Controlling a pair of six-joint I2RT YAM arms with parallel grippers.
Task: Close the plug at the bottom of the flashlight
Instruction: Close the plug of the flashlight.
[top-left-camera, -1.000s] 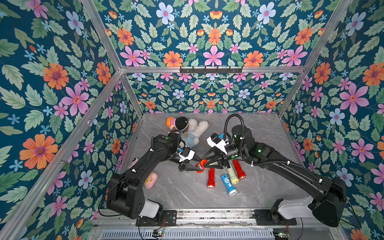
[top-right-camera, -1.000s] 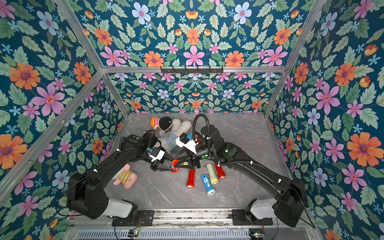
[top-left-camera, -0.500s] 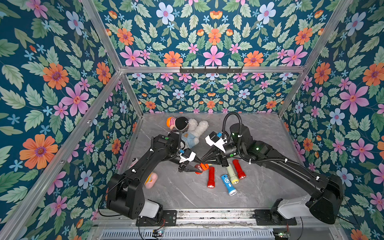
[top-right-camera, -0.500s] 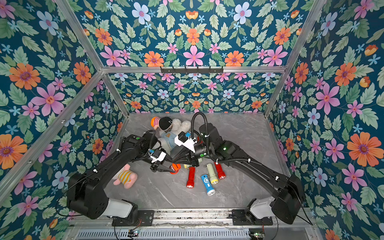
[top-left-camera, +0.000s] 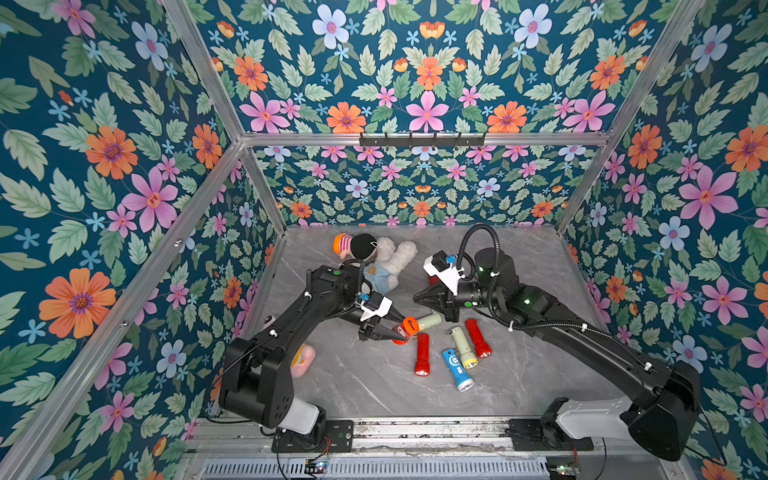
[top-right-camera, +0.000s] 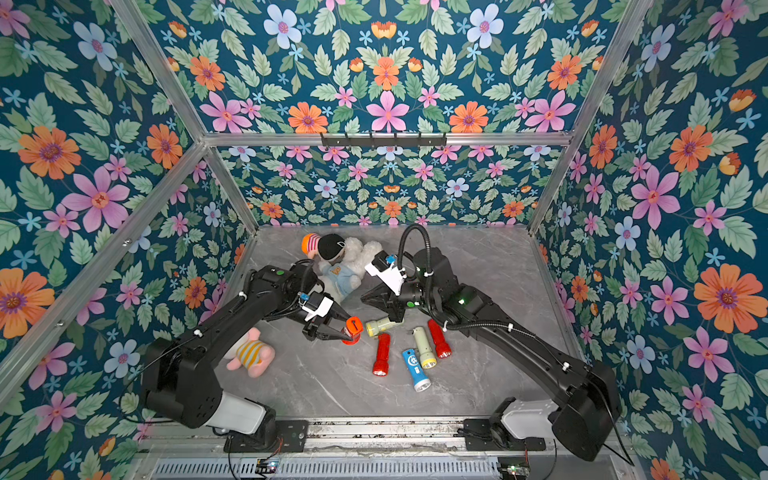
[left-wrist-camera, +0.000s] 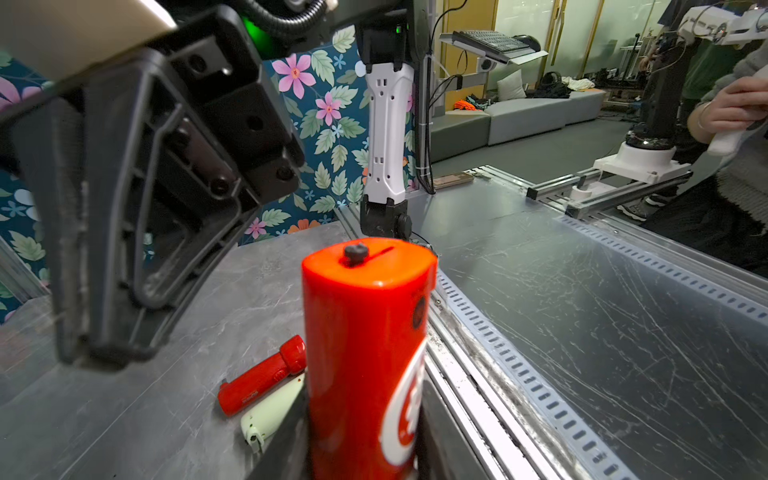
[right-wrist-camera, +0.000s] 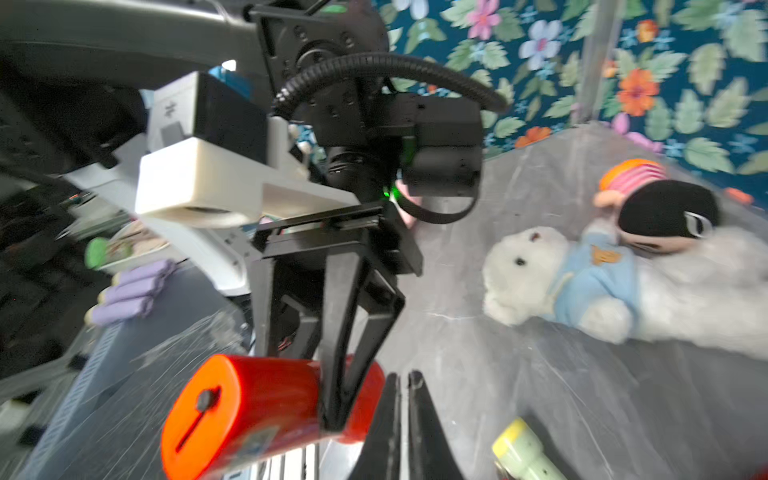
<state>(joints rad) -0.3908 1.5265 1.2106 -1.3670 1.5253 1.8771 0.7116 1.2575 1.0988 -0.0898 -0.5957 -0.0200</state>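
My left gripper (top-left-camera: 394, 332) (top-right-camera: 343, 331) (left-wrist-camera: 357, 451) is shut on a red flashlight (top-left-camera: 404, 331) (top-right-camera: 351, 330) (left-wrist-camera: 365, 332) (right-wrist-camera: 266, 403), held well above the table. The flashlight's orange bottom end, where the plug (left-wrist-camera: 356, 252) (right-wrist-camera: 204, 400) sits, points away from that gripper. The end looks flush, showing only a small dark stud and a thin slit. My right gripper (top-left-camera: 415, 298) (top-right-camera: 363, 298) (right-wrist-camera: 401, 379) hangs shut and empty just behind and above the flashlight, not touching it.
Several other flashlights lie on the grey table: a red one (top-left-camera: 422, 355), a blue one (top-left-camera: 456, 369), a pale green one (top-left-camera: 464, 351), another red one (top-left-camera: 478, 337) and another pale green one (top-left-camera: 428, 321). A white bear (top-left-camera: 390, 262) and a doll (top-left-camera: 353, 245) lie at the back. A pink plush (top-left-camera: 301, 359) lies by the left arm.
My right gripper has shut and drawn back from the flashlight's bottom end, toward the rear. The left gripper has kept its hold, almost still.
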